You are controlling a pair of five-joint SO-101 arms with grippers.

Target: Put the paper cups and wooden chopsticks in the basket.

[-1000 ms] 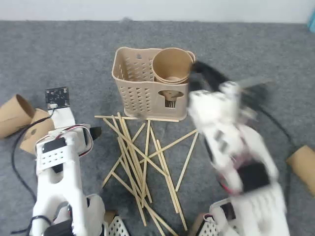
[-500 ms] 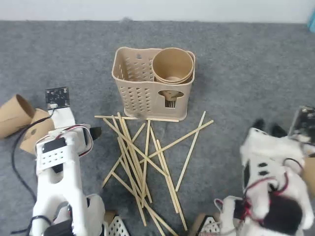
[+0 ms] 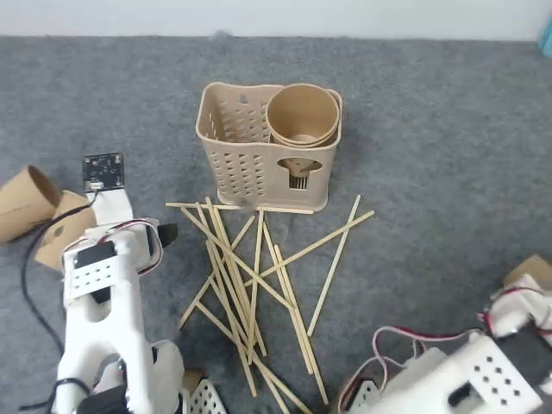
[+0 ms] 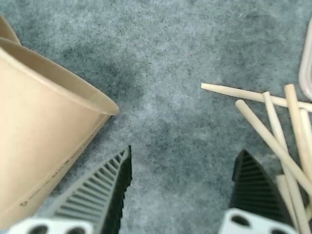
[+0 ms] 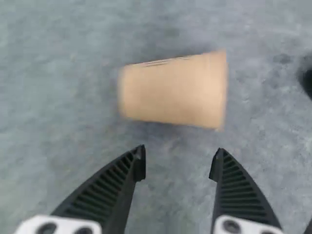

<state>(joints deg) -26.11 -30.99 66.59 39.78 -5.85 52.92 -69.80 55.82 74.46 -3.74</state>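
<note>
Left arm (image 3: 99, 276) parks low in the high view, two paper cups (image 3: 26, 203) lying beside it. The basket (image 3: 241, 164) holds nested cups (image 3: 302, 112), and chopsticks (image 3: 257, 259) are strewn just before it. Left wrist: left gripper (image 4: 183, 165) gapes wide, one cup (image 4: 39, 136) beside a finger and chopsticks (image 4: 253, 95) by the other. Right wrist: right gripper (image 5: 179, 161) is partly open, a tipped cup (image 5: 175, 90) just beyond its tips.

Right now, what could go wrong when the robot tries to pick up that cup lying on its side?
The brown paper cup lies on its side just ahead of the open right gripper; a nudge might roll it away. The thin wooden chopsticks lie criss-crossed in front of the beige plastic basket, so lifting one might drag others.
</note>
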